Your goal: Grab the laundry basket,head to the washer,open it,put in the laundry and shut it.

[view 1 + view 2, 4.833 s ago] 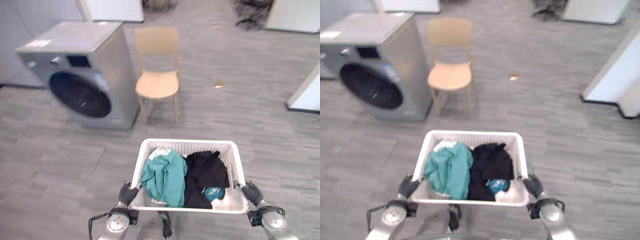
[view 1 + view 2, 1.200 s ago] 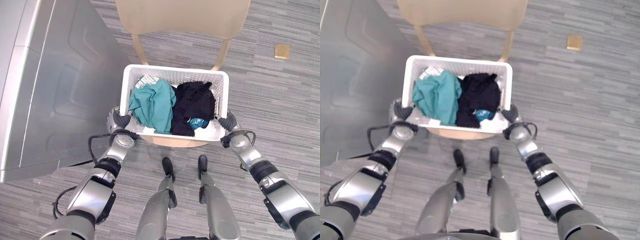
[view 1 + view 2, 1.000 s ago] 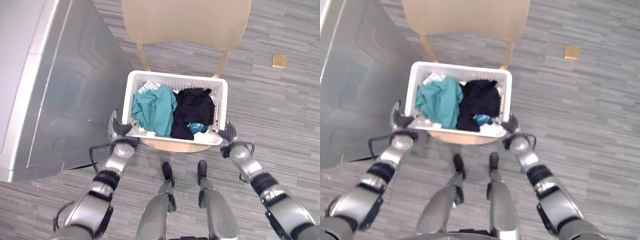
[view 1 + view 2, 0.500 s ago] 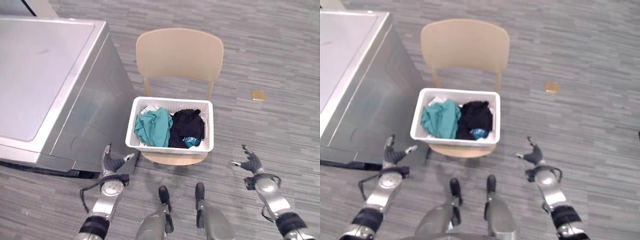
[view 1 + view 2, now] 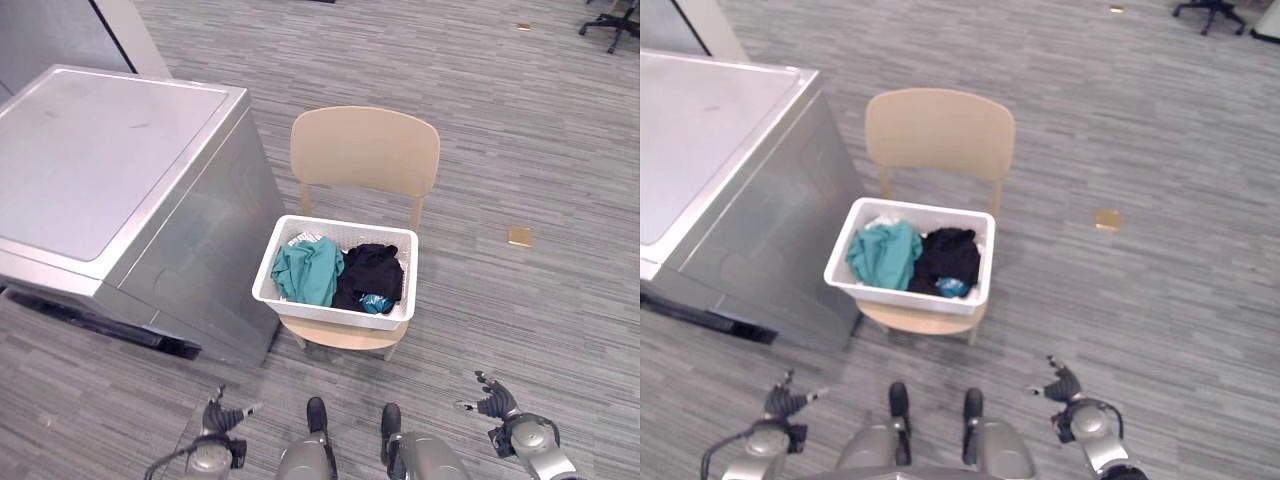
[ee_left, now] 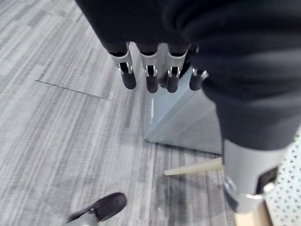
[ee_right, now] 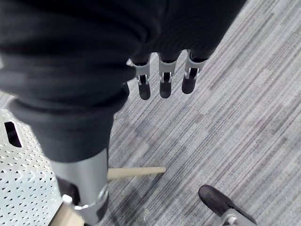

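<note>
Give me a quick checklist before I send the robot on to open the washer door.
1. Laundry basket set down on the chair seat: ok, it sits level with no robot hand on it.
2. Left robot hand free: ok, fingers straight and holding nothing.
3. Right robot hand free: ok, fingers spread, empty.
4. Clothes contained: ok, the teal garment and black garment lie inside the basket.
5. Washer within reach: ok, it stands just to the robot's left of the chair.
6. Washer door state: cannot tell, the front is not visible from here.
</note>
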Controlling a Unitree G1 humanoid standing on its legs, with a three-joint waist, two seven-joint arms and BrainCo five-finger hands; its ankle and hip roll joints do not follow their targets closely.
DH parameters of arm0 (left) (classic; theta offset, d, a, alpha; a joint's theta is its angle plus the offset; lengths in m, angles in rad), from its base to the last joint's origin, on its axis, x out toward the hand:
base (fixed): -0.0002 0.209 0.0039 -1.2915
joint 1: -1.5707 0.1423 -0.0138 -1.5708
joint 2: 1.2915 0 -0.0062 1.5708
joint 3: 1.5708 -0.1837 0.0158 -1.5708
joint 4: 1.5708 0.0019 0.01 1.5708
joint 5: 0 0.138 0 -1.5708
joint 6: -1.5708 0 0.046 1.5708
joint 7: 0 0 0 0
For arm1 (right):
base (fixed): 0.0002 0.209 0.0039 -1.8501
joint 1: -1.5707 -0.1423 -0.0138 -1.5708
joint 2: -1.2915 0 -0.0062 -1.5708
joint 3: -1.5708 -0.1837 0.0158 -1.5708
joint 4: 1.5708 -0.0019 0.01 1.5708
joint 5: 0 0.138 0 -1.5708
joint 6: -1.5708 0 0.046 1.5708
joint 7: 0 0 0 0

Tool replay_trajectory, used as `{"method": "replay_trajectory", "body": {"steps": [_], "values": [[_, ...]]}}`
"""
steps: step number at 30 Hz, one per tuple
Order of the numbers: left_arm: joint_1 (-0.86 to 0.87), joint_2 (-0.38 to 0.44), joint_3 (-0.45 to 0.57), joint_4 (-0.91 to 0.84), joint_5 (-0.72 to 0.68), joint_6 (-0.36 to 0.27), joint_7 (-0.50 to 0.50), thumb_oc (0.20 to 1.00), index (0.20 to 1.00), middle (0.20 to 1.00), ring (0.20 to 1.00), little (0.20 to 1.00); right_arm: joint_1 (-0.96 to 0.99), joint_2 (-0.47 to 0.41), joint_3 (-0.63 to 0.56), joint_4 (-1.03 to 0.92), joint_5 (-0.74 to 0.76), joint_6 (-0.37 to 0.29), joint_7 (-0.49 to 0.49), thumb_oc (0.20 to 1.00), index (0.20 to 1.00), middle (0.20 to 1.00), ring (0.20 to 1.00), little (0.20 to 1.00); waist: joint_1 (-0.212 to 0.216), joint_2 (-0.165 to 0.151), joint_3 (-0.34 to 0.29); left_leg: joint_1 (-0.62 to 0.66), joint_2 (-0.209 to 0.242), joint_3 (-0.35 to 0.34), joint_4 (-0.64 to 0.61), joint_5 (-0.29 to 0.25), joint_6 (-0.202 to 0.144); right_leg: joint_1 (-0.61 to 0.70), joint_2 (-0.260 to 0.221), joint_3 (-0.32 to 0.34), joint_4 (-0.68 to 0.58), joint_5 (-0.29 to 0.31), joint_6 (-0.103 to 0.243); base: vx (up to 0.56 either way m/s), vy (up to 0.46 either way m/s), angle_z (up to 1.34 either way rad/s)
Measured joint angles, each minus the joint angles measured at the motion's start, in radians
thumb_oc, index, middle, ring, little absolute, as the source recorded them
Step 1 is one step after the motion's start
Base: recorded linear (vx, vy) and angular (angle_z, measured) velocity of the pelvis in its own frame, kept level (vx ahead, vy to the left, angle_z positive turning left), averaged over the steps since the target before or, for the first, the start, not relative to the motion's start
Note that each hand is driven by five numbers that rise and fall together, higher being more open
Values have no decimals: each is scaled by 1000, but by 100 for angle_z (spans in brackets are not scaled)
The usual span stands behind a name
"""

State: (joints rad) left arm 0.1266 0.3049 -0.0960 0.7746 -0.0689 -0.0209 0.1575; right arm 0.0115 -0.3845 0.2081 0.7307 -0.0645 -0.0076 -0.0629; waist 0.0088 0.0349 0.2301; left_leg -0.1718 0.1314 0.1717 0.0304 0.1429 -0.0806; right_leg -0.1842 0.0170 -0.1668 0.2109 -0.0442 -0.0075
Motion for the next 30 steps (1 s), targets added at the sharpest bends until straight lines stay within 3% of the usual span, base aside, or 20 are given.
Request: {"method": "replay_trajectory", "body": {"steps": [1,2,3,5,7,10,12,14,15,17,18,19,20,21,22,23,25,28,30], "values": [[-14,-5,-14,22,0,0,0,1000,1000,1000,1000,1000,-4,-5,0,13,0,0,-2,1000,1000,1000,1000,1000,-2,7,1,-21,1,3,3,21,-23,-12,-5,-23,12,-5,-18,-135,54,102],[-52,-13,-25,74,0,2,-2,1000,1000,1000,1000,1000,-15,-5,21,53,-4,7,-4,1000,1000,1000,1000,1000,-5,-5,0,-38,-8,49,17,-20,-32,-22,-45,-86,-4,16,-81,-91,71,100],[-64,-12,-24,88,0,5,-2,1000,1000,1000,1000,1000,-16,-5,35,52,-5,10,-3,1000,1000,1000,1000,1000,-6,-19,-4,-35,-15,79,35,-34,-26,-15,-63,-102,-34,30,-88,-59,73,104],[-66,-8,-22,99,1,5,-1,1000,1000,1000,1000,1000,-14,4,37,48,-5,7,1,1000,1000,1000,1000,1000,-9,-36,-1,14,-5,96,48,-61,-27,6,-88,-119,-70,34,-73,-43,106,68],[-68,-9,-22,126,1,6,-1,1000,1000,1000,1000,1000,-18,7,37,54,-5,6,2,1000,1000,1000,1000,1000,-24,-44,4,85,42,97,57,-75,-32,35,-98,-158,-92,42,-61,13,188,64],[-112,-11,-26,153,1,6,3,1000,1000,1000,1000,1000,-24,7,34,75,-4,5,0,1000,1000,1000,1000,1000,-46,-37,-2,124,151,119,30,-64,-51,42,-113,-220,-117,51,-40,128,264,77],[-144,-11,-37,173,1,6,3,1000,1000,1000,1000,1000,-18,11,34,82,-4,9,1,1000,1000,1000,1000,1000,-59,-40,-1,122,214,119,-25,-55,-64,43,-114,-219,-121,54,-35,156,352,89],[-158,-13,-66,178,1,1,3,1000,1000,1000,1000,1000,-22,11,28,114,-4,9,-1,1000,1000,1000,1000,1000,-56,-39,-1,114,271,116,-73,-38,-92,49,-142,-211,-107,58,4,190,397,69],[-161,-17,-67,180,1,0,3,1000,1000,1000,1000,1000,-28,10,10,118,-4,9,-3,1000,1000,1000,1000,1000,-55,-36,-2,89,276,116,-67,-38,-92,47,-177,-207,-101,58,25,320,543,38],[-140,-23,-66,185,1,0,1,1000,1000,1000,1000,1000,-24,6,-19,129,-3,7,-3,1000,1000,1000,1000,1000,-56,-17,-11,85,226,115,-46,-50,-83,60,-245,-179,-106,85,92,398,721,13],[-134,-32,-69,188,2,0,-2,1000,1000,1000,1000,1000,-8,2,-47,132,-3,6,-4,1000,1000,1000,1000,1000,-60,-3,-14,81,182,111,4,-87,-74,80,-284,-178,-117,100,116,193,558,9],[-140,-20,-74,205,2,0,-6,1000,1000,1000,1000,1000,0,22,-63,152,-3,13,-9,1000,1000,1000,1000,1000,-61,-54,-22,55,88,91,82,-137,-56,82,-384,-173,-104,102,95,33,384,2],[-144,2,-74,199,2,0,-3,1000,1000,1000,1000,1000,14,46,-36,145,-3,17,-8,1000,1000,1000,1000,1000,-55,-93,-36,32,-8,131,113,-179,-2,2,-484,-128,-45,274,40,46,470,-23],[-145,31,-74,188,2,1,-2,1000,1000,1000,1000,1000,-3,82,5,134,-3,17,-3,1000,1000,1000,1000,1000,-49,-93,-31,18,-34,165,116,-194,42,-53,-501,-95,-30,372,70,127,599,-65],[-155,54,-67,178,3,2,4,1000,1000,1000,1000,1000,-11,140,67,47,-3,21,5,1000,1000,1000,1000,1000,-36,-79,-16,24,-66,181,73,-181,113,-138,-446,-79,121,275,84,116,476,-61],[-165,51,-70,180,3,3,6,1000,1000,1000,1000,1000,-22,144,93,5,-3,13,9,1000,1000,1000,1000,1000,-40,-55,0,44,-64,177,34,-167,132,-150,-366,-50,203,126,81,115,327,-33],[-179,36,-74,174,3,-3,8,1000,1000,1000,1000,1000,-61,137,135,-33,4,1,17,1000,1000,1000,1000,1000,-53,-18,22,92,-66,176,-37,-123,116,-134,-193,-26,234,-18,50,40,113,11],[-179,18,-76,166,3,-13,6,1000,1000,1000,1000,1000,-156,137,188,-57,38,-4,21,1000,1000,1000,1000,1000,-52,-54,28,108,-141,185,-54,-126,113,-128,-60,-83,164,-69,15,75,72,19],[-168,7,-97,152,5,-13,5,1000,1000,1000,1000,1000,-167,130,191,-78,52,-13,25,1000,1000,1000,1000,1000,-34,-68,25,110,-180,175,-49,-127,112,-92,-56,-102,74,-68,10,57,19,36]]}}
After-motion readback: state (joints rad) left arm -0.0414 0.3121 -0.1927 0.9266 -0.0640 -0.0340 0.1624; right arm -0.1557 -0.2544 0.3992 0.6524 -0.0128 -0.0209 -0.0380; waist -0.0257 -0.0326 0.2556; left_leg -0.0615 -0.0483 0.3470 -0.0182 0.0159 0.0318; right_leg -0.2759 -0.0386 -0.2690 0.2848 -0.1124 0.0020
